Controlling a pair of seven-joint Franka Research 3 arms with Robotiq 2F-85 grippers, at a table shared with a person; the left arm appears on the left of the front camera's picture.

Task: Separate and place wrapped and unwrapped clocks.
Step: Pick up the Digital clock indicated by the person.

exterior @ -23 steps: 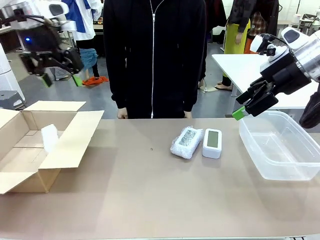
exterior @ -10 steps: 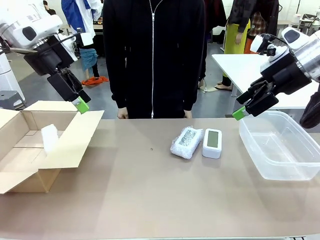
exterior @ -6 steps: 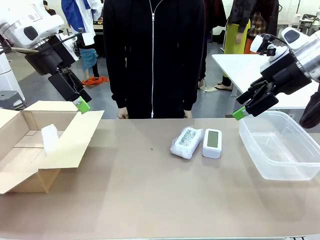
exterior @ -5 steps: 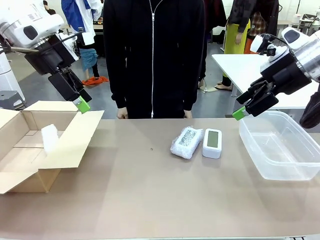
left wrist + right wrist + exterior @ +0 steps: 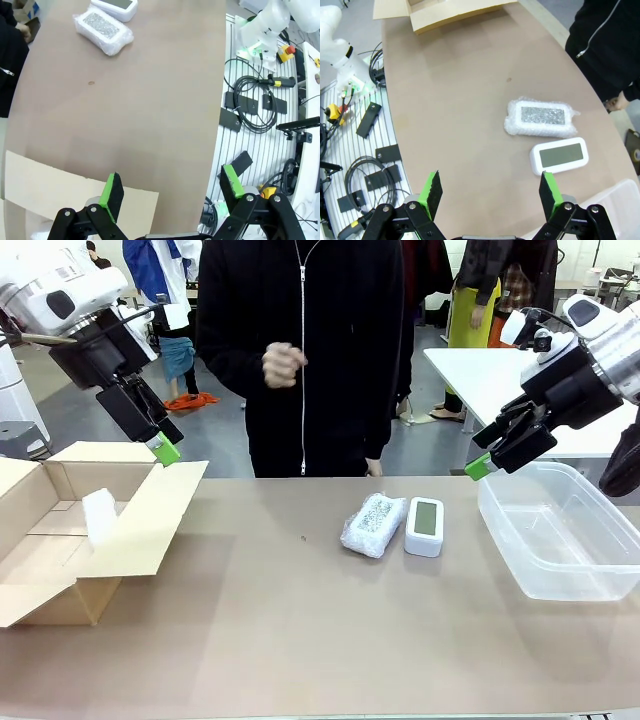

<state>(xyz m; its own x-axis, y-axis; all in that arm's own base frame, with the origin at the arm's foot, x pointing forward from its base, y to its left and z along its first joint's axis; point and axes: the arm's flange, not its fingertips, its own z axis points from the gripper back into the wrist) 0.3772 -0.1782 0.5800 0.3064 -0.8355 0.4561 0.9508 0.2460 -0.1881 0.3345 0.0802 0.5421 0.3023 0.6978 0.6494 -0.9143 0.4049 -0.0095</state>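
Person's fist [image 5: 285,363] just raised from far edge of desk [image 5: 300,640] — left hand [image 5: 171,185], right hand [image 5: 490,186] spread, empty; wrapped clock [image 5: 373,524], bare clock [image 5: 425,525] unsorted.

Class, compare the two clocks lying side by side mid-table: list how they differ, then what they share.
The wrapped clock sits in crinkled bubble wrap; the bare clock is uncovered, smooth white. The wrapped clock's face looks speckled grey; the bare clock's screen is plain greenish-grey. The wrapped clock looks bulkier than the bare clock. Both lie flat, face up, side by side.
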